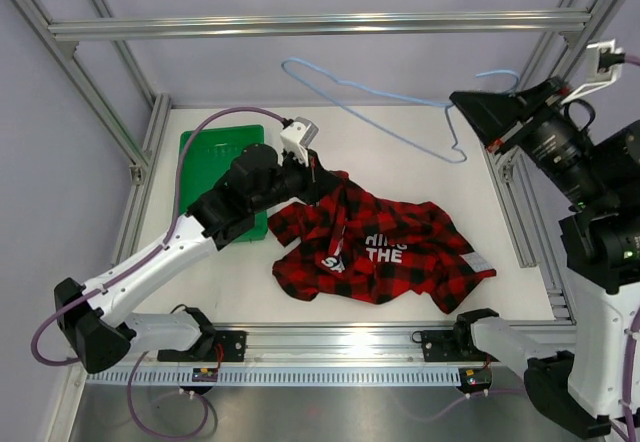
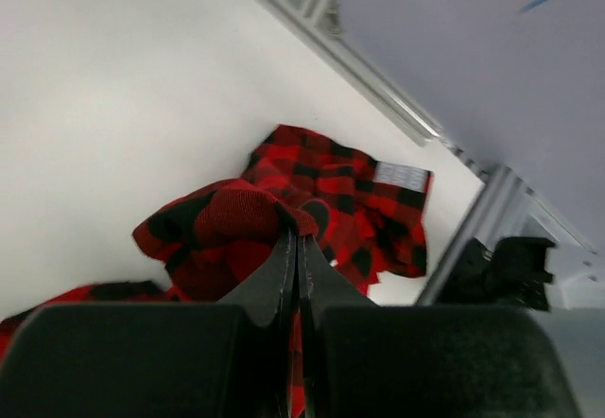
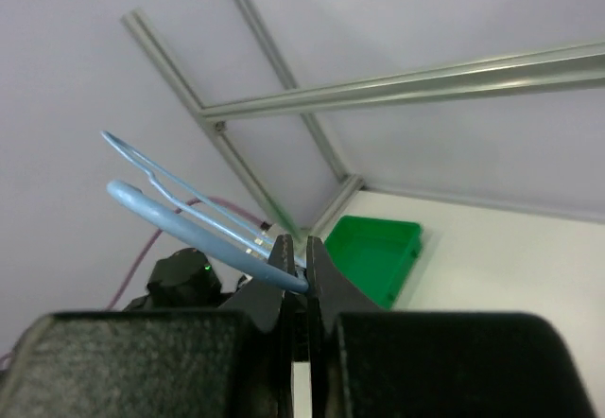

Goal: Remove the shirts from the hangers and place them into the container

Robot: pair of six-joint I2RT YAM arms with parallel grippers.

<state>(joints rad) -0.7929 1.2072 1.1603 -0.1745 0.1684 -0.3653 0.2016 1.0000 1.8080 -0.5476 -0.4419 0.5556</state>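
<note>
**Shirt off hanger, lying on counter beside tray**

Red-and-black plaid shirt [image 1: 385, 252] is crumpled in a loose heap on the white counter [image 1: 240, 292], mid-front. White block lettering shows on a fold near its middle, only partly readable. A pale label patch sits at its right edge. The fabric is bunched and ridged at the upper left corner.

Left claw [image 1: 318, 175] is pinched tight on that bunched upper left corner. The left wrist view shows the fingers pressed together with plaid cloth gathered at their tips.

Light-blue wire hanger [image 1: 380, 97] is bare and up in the air over the back of the counter, well apart from the shirt. Right claw [image 1: 458, 102] is clamped on its wire at the right end, with the jaws closed around the thin rod in the right wrist view.

Bright green tray [image 1: 210, 147] sits at the back left of the counter, partly hidden under the left arm. The shirt lies just right of it, wholly outside its walls.
</note>
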